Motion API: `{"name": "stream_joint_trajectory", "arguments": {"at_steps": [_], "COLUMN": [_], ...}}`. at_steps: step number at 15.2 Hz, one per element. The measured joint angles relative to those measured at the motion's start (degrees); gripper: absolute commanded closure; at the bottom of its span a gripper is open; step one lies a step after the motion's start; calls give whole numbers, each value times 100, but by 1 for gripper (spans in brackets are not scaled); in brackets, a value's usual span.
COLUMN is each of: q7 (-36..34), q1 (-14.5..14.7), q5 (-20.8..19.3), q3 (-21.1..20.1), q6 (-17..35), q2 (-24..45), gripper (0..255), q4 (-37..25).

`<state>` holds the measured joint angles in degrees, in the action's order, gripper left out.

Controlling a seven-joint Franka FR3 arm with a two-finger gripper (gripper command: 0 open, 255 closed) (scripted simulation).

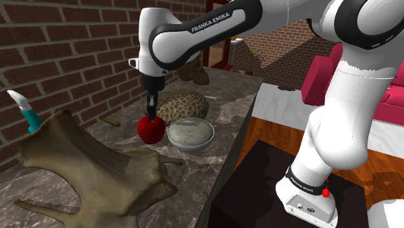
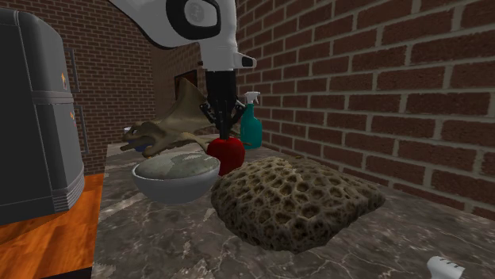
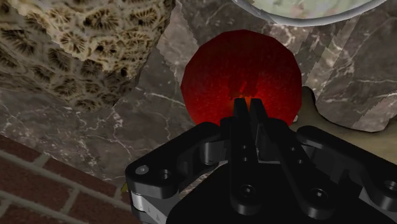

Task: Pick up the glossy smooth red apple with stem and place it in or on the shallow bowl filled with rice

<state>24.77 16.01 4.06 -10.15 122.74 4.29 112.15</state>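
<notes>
Gripper (image 1: pixel 151 111) hangs straight down over the apple (image 1: pixel 150 129), mid-frame in the shoulder view. The fingers are pinched together on the apple's top, w/ barely a sliver between them. Can't tell whether the apple rests on the counter (image 1: pixel 223 97) or is just off it.

Wrist view: the apple (image 3: pixel 242 70) sits right at the tips of the gripper (image 3: pixel 248 102), directly beyond them. The bowl (image 3: pixel 305 19) shows as a rim in the frame's upper right, the coral (image 3: pixel 83 44) in the upper left.

Second exterior view: the gripper (image 2: pixel 226 133) comes down from top centre onto the apple (image 2: pixel 226 154). The apple is just behind the bowl (image 2: pixel 170 186) at centre left, close to the coral (image 2: pixel 293 198) at lower right.

Shoulder view again: the bowl (image 1: pixel 190 146) is just right of the apple, and the coral (image 1: pixel 184 105) lies right behind both.
</notes>
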Motion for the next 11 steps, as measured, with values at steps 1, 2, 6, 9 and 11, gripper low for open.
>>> {"name": "stream_joint_trajectory", "arguments": {"at_steps": [1,2,6,9,11], "q7": [0,0,-5,-12,-32], "q1": [0,0,-1,-4,1], "q5": [0,0,0,6,4], "q3": [0,0,1,2,-3], "q6": [0,1,-95,-300,-433], "q2": [0,0,-17,-86,-116], "gripper": [255,255,255,255,255], "q4": [0,0,-76,-215,-320]}}
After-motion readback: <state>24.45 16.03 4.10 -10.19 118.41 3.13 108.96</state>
